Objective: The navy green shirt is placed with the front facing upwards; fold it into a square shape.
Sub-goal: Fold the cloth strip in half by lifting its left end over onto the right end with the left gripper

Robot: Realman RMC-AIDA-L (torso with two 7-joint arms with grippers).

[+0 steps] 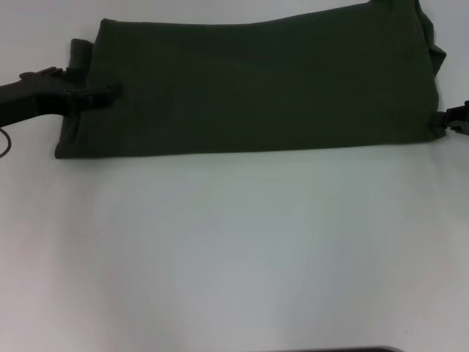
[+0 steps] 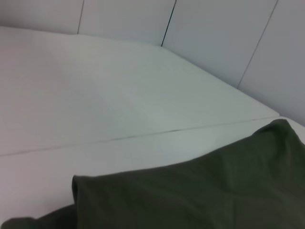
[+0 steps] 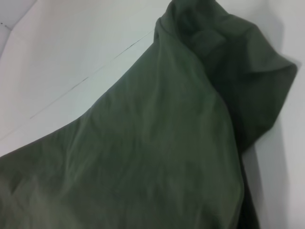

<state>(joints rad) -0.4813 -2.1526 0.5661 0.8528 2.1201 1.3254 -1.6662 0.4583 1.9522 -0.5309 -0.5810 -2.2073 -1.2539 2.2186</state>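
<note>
Shirt [image 1: 256, 88] folded into a long band at the far side of the white table [image 1: 234, 249], a gripper at each end.

The left gripper [image 1: 106, 94] is laid over the band's left end, fingertips on the cloth; whether it is clamped or merely resting cannot be told. The right gripper [image 1: 448, 119] is seen only as a tip at the right edge, near the bunched sleeve [image 3: 248, 71]; its state cannot be told either. The cloth is judged soft, light and floppy, and sag and wrinkling are expected. Both layers are best pinched at an end's corners, near the edge, so the band can be folded over itself.
</note>
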